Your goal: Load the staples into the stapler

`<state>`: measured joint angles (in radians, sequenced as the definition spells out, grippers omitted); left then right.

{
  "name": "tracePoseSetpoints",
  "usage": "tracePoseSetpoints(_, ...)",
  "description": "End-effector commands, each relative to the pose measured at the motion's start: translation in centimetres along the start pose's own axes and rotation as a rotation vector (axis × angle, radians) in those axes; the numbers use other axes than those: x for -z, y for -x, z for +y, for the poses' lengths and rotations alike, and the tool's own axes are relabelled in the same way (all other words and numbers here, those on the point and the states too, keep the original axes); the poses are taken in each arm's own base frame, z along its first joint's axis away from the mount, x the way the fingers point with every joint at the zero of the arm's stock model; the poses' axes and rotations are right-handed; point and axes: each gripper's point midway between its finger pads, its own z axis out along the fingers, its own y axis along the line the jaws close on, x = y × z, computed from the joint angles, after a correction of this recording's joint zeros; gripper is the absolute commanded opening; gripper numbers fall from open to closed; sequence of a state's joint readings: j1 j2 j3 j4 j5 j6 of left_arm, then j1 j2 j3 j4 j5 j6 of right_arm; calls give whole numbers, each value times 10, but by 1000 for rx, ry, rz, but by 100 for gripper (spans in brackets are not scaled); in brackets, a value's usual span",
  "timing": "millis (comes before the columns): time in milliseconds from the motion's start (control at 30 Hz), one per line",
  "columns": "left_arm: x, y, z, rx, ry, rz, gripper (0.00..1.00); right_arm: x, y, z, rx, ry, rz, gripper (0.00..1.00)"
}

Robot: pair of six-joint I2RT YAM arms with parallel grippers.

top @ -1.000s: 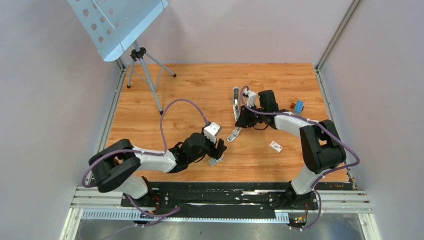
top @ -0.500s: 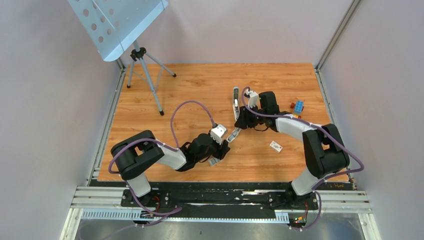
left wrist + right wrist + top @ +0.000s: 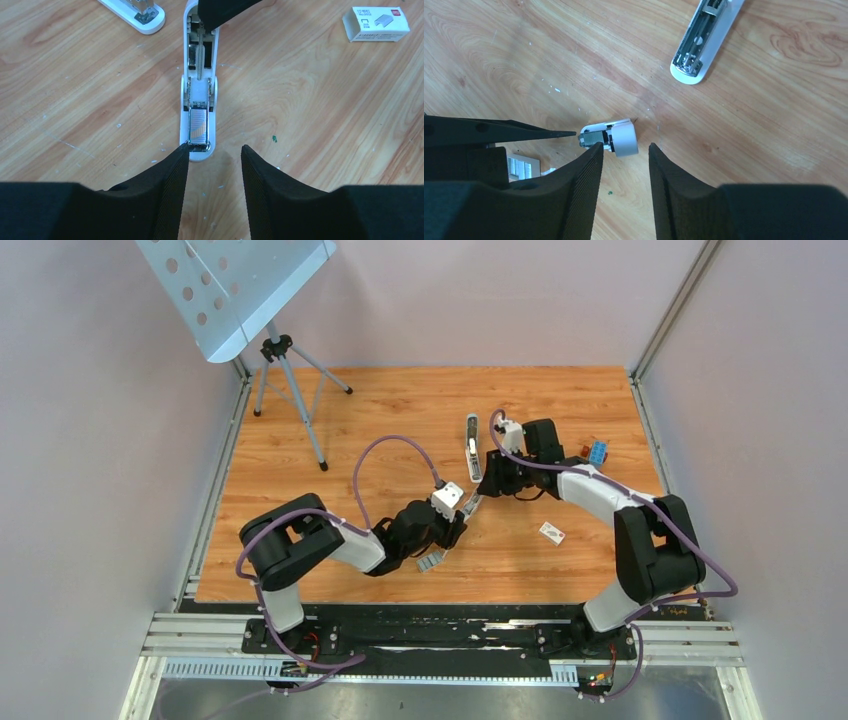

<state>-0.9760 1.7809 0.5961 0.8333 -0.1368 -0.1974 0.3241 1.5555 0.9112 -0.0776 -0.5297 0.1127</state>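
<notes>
Before stapler (image 3: 199, 92), left gripper (image 3: 214, 151) low, jaws apart

Blocked straight ahead of the left gripper (image 3: 214, 149) by the stapler (image 3: 199, 90), lying lengthwise right at the fingertips, with the right gripper (image 3: 625, 146) over its far end. Free over bare wood along both flanks. Hemmed further out by the second stapler part (image 3: 135, 12) beyond, the small white box (image 3: 376, 23) well off to the right, and loose staples (image 3: 521, 167) just beside the left wrist.
</notes>
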Motion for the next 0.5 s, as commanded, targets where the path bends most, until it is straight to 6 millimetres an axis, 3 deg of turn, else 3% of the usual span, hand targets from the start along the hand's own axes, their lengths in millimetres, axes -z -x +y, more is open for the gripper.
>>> tracePoseSetpoints(0, -11, 4, 0, 10, -20, -22, 44, 10, 1, 2, -24, 17, 13, 40)
tracePoseSetpoints(467, -18, -6, 7, 1, -33, -8, 38, 3, 11, -2, -49, 52, 25, 43)
